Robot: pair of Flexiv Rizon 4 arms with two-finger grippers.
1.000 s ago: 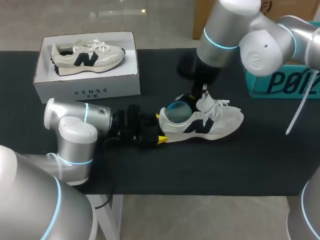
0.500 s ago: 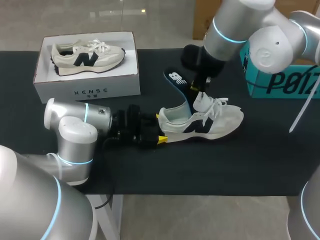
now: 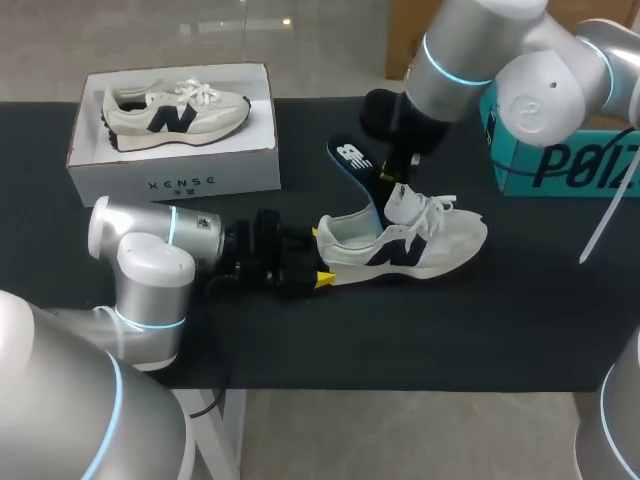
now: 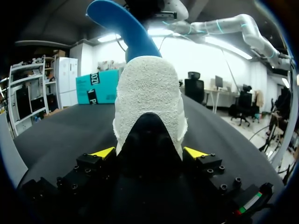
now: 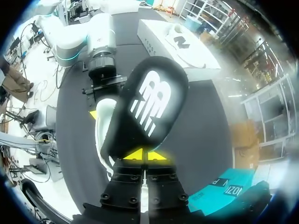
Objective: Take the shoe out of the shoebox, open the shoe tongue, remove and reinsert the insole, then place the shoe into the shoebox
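Looking down from the head view, you see the shoe (image 3: 405,245) standing on its sole near the middle of the black table (image 3: 500,330), with the heel towards the left arm and the toe towards the right side. The left gripper (image 3: 318,256) lies low on the table at the heel. In the left wrist view its 2 yellow tips press the white heel from both sides, so it grips the shoe there. The right arm comes down from the far right corner, and the right gripper (image 5: 145,155) is closed on the insole (image 3: 352,165), with its 2 yellow tips pinched together on its side edge. The insole stands tilted above the shoe's opening, with the dark face and its white logo turned up and the blue face underneath. Its lower part is at the opening, beside the raised tongue (image 3: 402,205), and its lower end is still inside the shoe. The shoebox (image 3: 170,175) sits open at the far left of the table, well apart from the shoe, and a 2nd shoe (image 3: 175,112) lies inside it. A teal box (image 3: 560,165) stands at the far right edge.
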